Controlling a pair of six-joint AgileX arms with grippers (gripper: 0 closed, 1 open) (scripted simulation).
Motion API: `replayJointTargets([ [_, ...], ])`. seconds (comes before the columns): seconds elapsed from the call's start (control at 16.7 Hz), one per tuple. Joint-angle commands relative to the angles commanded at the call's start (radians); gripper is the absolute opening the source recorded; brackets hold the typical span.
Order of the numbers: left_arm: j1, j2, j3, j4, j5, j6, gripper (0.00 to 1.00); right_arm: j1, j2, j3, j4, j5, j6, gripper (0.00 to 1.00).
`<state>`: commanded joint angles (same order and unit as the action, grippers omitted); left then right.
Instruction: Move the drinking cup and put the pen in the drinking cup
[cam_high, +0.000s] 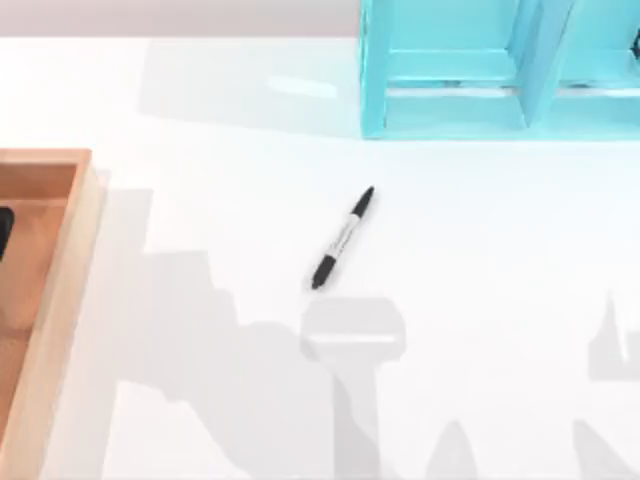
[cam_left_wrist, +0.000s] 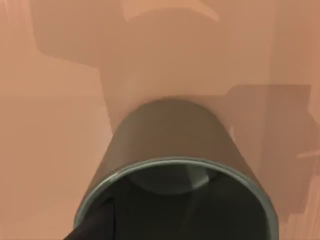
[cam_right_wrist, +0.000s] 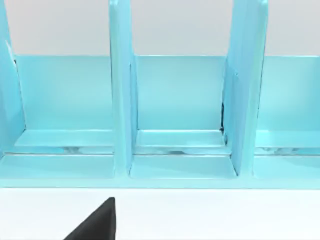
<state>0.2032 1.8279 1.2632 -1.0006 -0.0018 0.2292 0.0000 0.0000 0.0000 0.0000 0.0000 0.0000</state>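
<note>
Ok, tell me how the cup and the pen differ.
The cup is a wide, dark olive-grey cylinder with an open mouth; the pen is slim and black with a pale middle section. The cup sits on a wooden surface, seen close in the left wrist view; the pen lies flat and diagonal on the white table in the top view. Both are untouched by any jaws.

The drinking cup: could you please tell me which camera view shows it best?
The left wrist view shows the drinking cup best: close up, its rim and dark inside facing the camera, on an orange-brown surface. The top view has just a dark sliver at the left edge, inside the wooden tray, which may be it.
</note>
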Motion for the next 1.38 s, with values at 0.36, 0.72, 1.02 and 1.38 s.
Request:
replayJointTargets([
  [0.36, 0.002, 0.026, -0.082, 0.102, 0.000, 0.002, 1.00, 0.000, 0.000, 0.000, 0.000, 0.000, 0.000, 1.00],
  [0.72, 0.002, 0.026, -0.082, 0.102, 0.000, 0.002, 0.70, 0.000, 0.000, 0.000, 0.000, 0.000, 0.000, 1.00],
  [1.02, 0.002, 0.026, -0.082, 0.102, 0.000, 0.002, 0.32, 0.000, 0.000, 0.000, 0.000, 0.000, 0.000, 1.00],
  [1.38, 0.002, 0.026, -0.082, 0.102, 0.000, 0.002, 0.00, 0.000, 0.000, 0.000, 0.000, 0.000, 0.000, 1.00],
])
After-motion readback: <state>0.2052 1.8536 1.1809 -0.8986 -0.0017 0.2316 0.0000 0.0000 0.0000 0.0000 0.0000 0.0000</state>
